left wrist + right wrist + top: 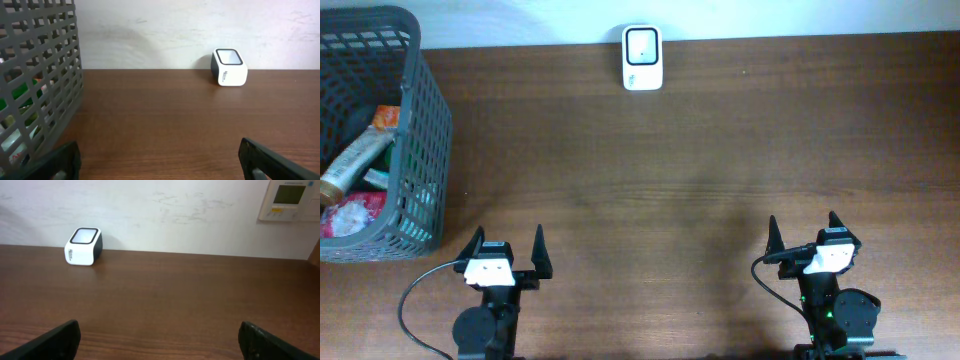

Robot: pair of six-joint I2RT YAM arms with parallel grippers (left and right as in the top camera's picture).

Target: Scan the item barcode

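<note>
1. The left gripper [508, 243] and right gripper [803, 230] are wide open, holding nothing
2. The items [355, 160] lie in the grey basket [425, 150], near the left gripper
3. It looks not started yet; next, grab one for the white scanner [642, 57]

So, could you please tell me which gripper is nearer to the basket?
Left. The left gripper is open just beside the basket's near corner; the right gripper, also open, is far off on the other side.
</note>
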